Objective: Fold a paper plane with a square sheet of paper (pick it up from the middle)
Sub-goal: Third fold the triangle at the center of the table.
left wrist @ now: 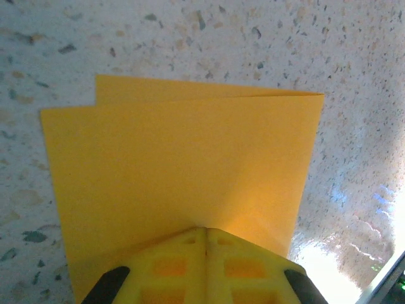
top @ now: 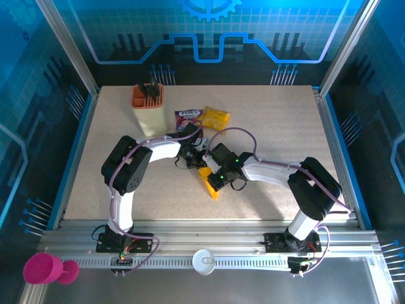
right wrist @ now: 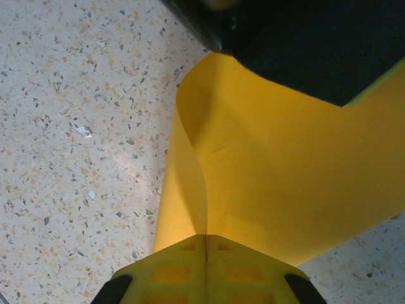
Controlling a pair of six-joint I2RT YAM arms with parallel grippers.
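The square sheet of paper (left wrist: 177, 158) is orange-yellow and folded over on itself, its two layers slightly offset at the far edge. It hangs between both arms just above the speckled table (top: 278, 126), and from the top view it shows as a narrow strip (top: 208, 183). My left gripper (left wrist: 205, 230) is shut, its yellow fingertips pinching the near part of the sheet. My right gripper (right wrist: 206, 237) is shut on another edge of the paper (right wrist: 278, 183), which curls up from its tips toward the left arm's black body (right wrist: 304, 44). A paper plane is out of view.
A cream holder (top: 149, 109) with an orange rim stands at the back left. Beside it lie a purple-red packet (top: 188, 116) and a glossy yellow snack bag (top: 216, 117). A pink cup (top: 43, 269) and a white lid (top: 204, 261) sit on the front rail.
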